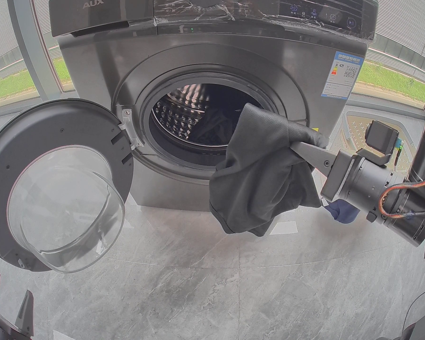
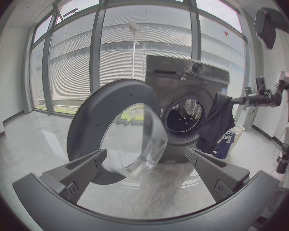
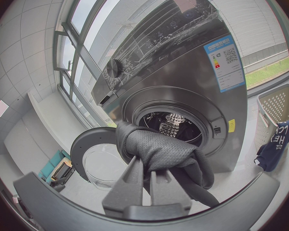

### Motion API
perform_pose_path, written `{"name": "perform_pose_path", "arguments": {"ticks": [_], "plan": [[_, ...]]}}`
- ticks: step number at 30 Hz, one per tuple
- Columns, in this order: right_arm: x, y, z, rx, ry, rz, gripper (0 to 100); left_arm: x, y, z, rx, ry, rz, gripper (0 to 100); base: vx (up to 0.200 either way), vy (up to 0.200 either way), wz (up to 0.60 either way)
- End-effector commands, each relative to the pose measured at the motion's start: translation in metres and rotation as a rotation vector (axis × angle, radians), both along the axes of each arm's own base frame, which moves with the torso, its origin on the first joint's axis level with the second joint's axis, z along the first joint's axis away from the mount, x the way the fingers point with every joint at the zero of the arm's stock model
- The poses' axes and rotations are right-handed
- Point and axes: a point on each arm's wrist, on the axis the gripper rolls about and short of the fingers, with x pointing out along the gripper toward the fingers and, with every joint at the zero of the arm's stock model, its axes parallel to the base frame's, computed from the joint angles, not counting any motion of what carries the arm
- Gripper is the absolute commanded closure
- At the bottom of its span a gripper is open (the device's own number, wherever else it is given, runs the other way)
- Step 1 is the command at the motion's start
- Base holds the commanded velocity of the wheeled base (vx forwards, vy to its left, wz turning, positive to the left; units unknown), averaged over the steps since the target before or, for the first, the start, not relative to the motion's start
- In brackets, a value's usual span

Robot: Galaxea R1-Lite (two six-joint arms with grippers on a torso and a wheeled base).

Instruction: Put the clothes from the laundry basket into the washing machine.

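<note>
The dark grey cloth [image 1: 259, 175] hangs in the air just in front of the washing machine [image 1: 212, 53], by the right side of its round hole, and my right jaws are clamped on its top. A blue cloth [image 3: 274, 148] hangs over the laundry basket [image 3: 271, 111] beside the machine. My left jaws are wide apart, down near the open door [image 1: 56, 185].

Charcoal garment [image 1: 259, 175] has a fine mesh pattern, washing machine [image 1: 104, 67] is dark grey, navy garment [image 3: 274, 148] carries white letters, laundry basket [image 3: 276, 106] is beige with star-shaped holes, floor [image 1: 222, 284] is grey marbled.
</note>
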Motion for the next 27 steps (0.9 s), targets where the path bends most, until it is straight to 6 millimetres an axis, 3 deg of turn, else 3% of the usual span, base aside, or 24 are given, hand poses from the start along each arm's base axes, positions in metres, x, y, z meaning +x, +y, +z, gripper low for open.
{"name": "perform_pose_path", "arguments": {"ticks": [1,7,11,14,27], "plan": [[0.011,0.019,-0.007,0.001,0.015,0.023,100,0.001,-0.004,0.029,-0.005,0.0,-0.15,0,0.0,0.0,0.0],[0.017,0.028,-0.001,0.074,0.009,0.027,100,0.02,-0.007,0.037,-0.019,0.109,-0.357,0,0.0,0.0,0.0],[0.017,0.036,0.002,0.086,0.0,0.046,100,0.056,-0.01,0.06,-0.017,0.186,-0.483,0,0.0,0.0,0.0],[0.016,0.041,0.005,0.096,-0.009,0.063,100,0.089,-0.014,0.066,-0.016,0.233,-0.528,0,0.0,0.0,0.0],[0.018,0.043,0.011,0.13,-0.044,0.064,100,0.16,-0.049,0.066,-0.003,0.352,-0.717,0,0.0,0.0,0.0]]}}
